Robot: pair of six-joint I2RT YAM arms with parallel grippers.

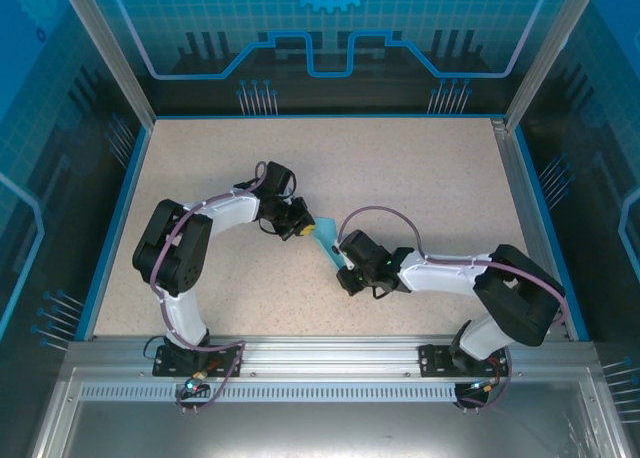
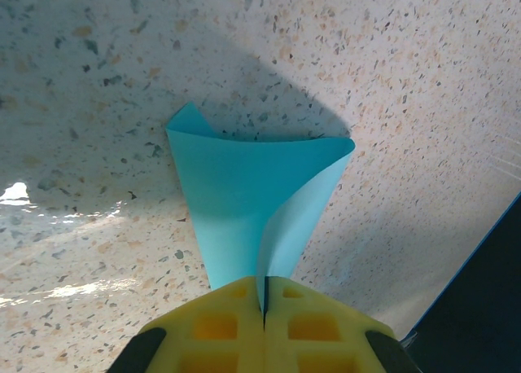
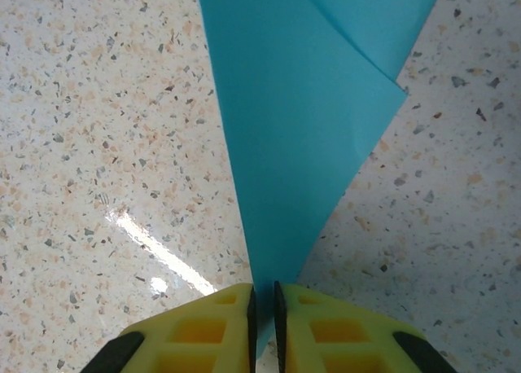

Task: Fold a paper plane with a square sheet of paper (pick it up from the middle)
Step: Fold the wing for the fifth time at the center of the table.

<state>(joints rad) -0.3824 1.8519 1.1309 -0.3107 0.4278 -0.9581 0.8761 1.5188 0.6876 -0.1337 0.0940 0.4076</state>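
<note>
The cyan sheet of paper (image 1: 324, 236) is bent over on itself and hangs between both grippers near the table's middle. In the left wrist view the paper (image 2: 248, 194) fans out from the left gripper (image 2: 264, 298), whose yellow fingers are shut on its narrow end. In the right wrist view the paper (image 3: 301, 120) tapers to a point that runs into the right gripper (image 3: 263, 312). A narrow gap stays between those jaws, wider than the sheet. From above, the left gripper (image 1: 299, 226) is at the paper's upper left and the right gripper (image 1: 347, 270) at its lower right.
The speckled beige table (image 1: 420, 178) has blue rims left and right and a metal rail (image 1: 320, 353) along the near edge. Both arms bend inward over the table's centre. Open tabletop lies toward the back.
</note>
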